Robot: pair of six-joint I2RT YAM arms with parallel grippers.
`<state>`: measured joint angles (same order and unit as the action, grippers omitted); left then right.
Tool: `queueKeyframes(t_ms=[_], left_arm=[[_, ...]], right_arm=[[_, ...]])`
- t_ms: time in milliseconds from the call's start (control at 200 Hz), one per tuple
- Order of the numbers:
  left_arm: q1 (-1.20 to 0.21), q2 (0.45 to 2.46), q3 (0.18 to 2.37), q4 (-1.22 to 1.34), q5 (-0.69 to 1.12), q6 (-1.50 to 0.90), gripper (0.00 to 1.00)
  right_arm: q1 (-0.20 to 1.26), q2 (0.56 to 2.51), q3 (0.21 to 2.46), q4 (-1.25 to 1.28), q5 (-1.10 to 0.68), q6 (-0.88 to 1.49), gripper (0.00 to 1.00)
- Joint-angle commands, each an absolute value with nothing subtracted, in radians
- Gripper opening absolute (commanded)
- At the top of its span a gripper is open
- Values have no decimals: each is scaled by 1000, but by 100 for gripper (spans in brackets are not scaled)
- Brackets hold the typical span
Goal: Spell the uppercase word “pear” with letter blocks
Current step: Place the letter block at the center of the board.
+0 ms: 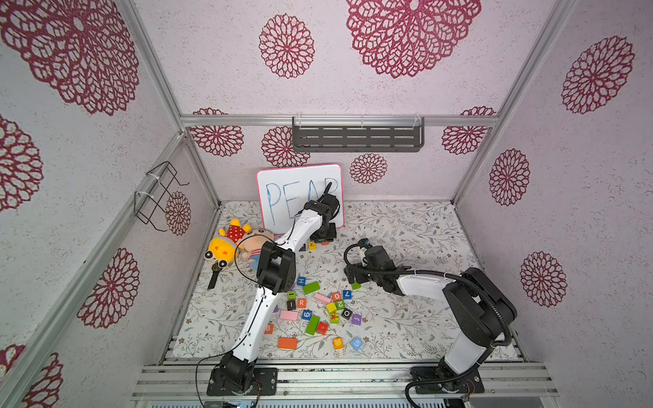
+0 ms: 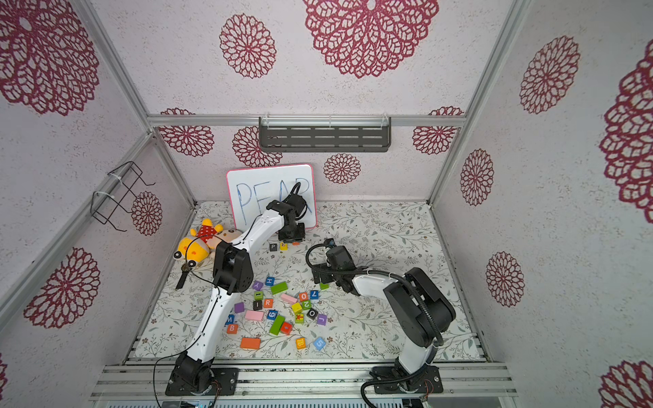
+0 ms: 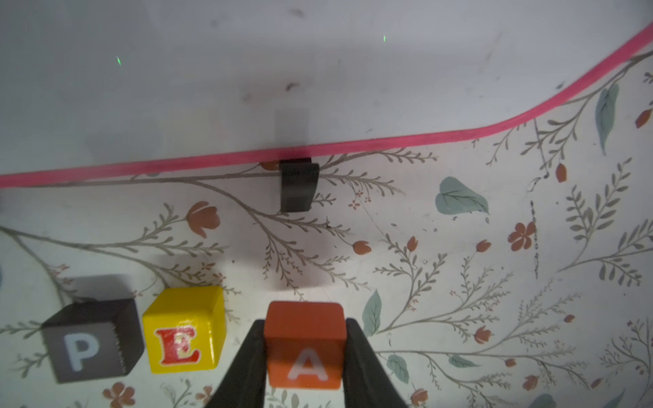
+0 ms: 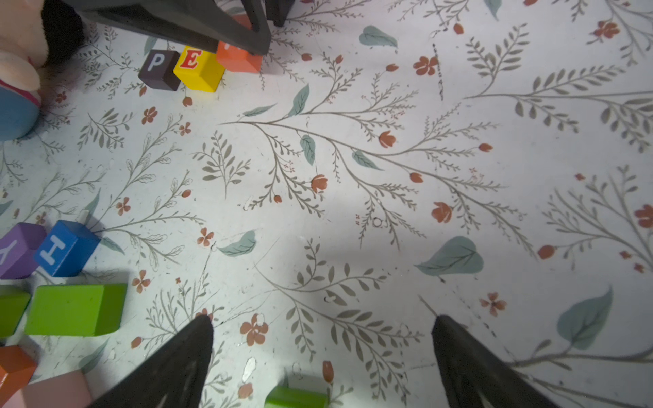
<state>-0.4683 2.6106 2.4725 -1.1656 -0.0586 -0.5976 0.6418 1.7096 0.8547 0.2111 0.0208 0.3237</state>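
Three letter blocks stand in a row just in front of the whiteboard (image 3: 247, 88). The black P (image 3: 88, 346) is at the left end and the yellow E (image 3: 185, 328) is next to it. A small gap separates the E from the orange A (image 3: 305, 353). My left gripper (image 3: 305, 320) is shut on the A, one finger on each side, low over the mat. The orange-red R (image 1: 301, 302) lies in the loose pile nearer the front. My right gripper (image 4: 322, 318) hangs open over a small green block at the pile's right edge, holding nothing.
The whiteboard (image 1: 282, 183) reading PEAR leans on the back wall. Plush toys (image 1: 236, 243) and a watch (image 1: 214, 275) lie at the left. Several mixed blocks (image 1: 318, 311) are scattered mid-front, including an amber E (image 1: 337, 342). A small green block (image 4: 295, 397) sits under my right gripper.
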Motion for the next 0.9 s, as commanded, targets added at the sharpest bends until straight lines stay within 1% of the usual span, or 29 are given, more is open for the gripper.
queueKeyframes(t_ms=[0, 465, 565, 645, 896], left_arm=[[-464, 2629, 2495, -1161, -61, -578, 0], [-469, 2670, 2500, -1153, -66, -580, 0], [-470, 2674, 2502, -1149, -74, -578, 1], [-469, 2677, 2502, -1149, -79, -577, 4], [-469, 2680, 2504, -1146, -79, -575, 16]], right_arm=[[637, 1718, 893, 228, 7, 319, 99], [637, 1718, 900, 218, 8, 318, 99], [637, 1716, 900, 214, 9, 316, 99], [637, 1715, 901, 215, 9, 317, 99], [637, 1712, 900, 209, 11, 316, 99]])
